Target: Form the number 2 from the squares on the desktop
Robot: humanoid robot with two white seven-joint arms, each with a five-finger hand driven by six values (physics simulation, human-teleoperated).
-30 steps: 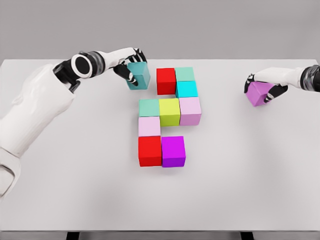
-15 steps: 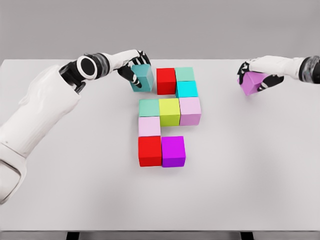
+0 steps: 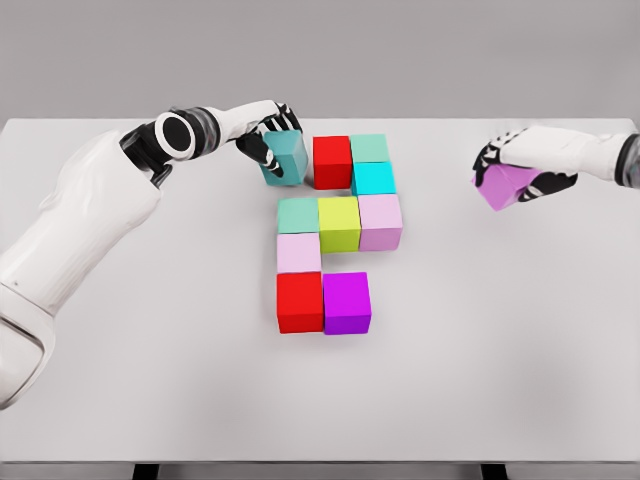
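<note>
Coloured cubes form a partial figure on the white table (image 3: pixel 150 380): a red cube (image 3: pixel 332 161), a green cube (image 3: pixel 369 148) and a cyan cube (image 3: pixel 373 178) on top, a mint cube (image 3: pixel 297 214), a yellow cube (image 3: pixel 339 222) and a lilac cube (image 3: pixel 380 221) in the middle, then a pale pink cube (image 3: pixel 298 252), a second red cube (image 3: pixel 300 301) and a magenta cube (image 3: pixel 346 302). My left hand (image 3: pixel 262 136) is shut on a teal cube (image 3: pixel 286 156), tilted just left of the upper red cube. My right hand (image 3: pixel 520 160) is shut on a purple cube (image 3: pixel 504 186) at the right.
Beyond the cubes and my two arms, only the table's white surface shows, with its front edge near the bottom of the view and a grey wall behind it.
The left hand brought the teal cube right, close against the upper red cube. The right hand lifted the purple cube, moved it left, then lowered it slightly.
</note>
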